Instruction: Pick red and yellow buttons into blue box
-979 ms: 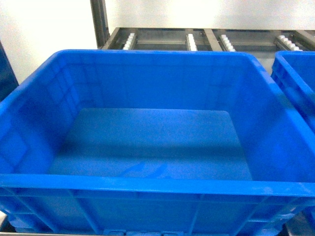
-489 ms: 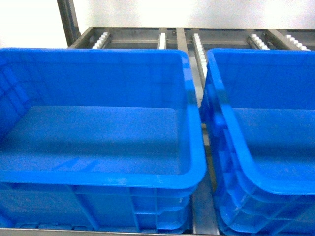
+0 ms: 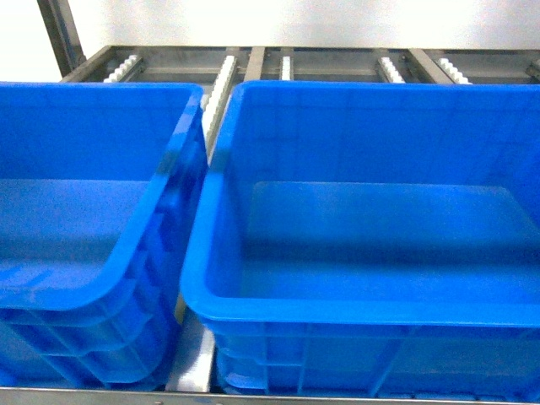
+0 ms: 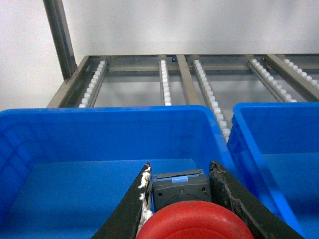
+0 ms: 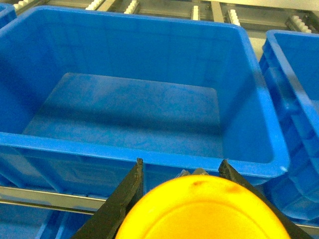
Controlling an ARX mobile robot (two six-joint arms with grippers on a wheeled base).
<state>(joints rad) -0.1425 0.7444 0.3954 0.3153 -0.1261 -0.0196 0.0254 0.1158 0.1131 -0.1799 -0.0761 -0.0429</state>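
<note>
Red button (image 4: 192, 219) is sitting clamped in the left gripper (image 4: 182, 199): red cap filling the near edge of the left wrist view, grey-black body w/ a small blue tab poking out between the two dark fingers. Yellow button (image 5: 199, 211) is being gripped the same way by the right gripper (image 5: 179, 172), w/ the yellow cap hiding most of its body. Neither arm is showing in the head view.

Blue box (image 3: 354, 304) is taking up the centre-right of the head view, floor bare, w/ a second blue bin (image 3: 84, 278) just beside it on the left and a narrow gap between them. Both are resting on a steel roller rack (image 4: 199, 79).

Left wrist view is looking over a bin's floor, so the red one seems already past that rim, tho which bin it is I can't tell. Yellow one looks short of the near wall in the right wrist view, approx. over the rack rail.

Doing this well, imo:
- confirming both grippers are heading for the same bin, not one each
- carrying the yellow button fwd over the rim before letting go, else it's dropping in front of the box
- keeping clear of the gap btwn bins
- lowering toward the floor before opening, so the buttons aren't bouncing out or landing hard on their caps
</note>
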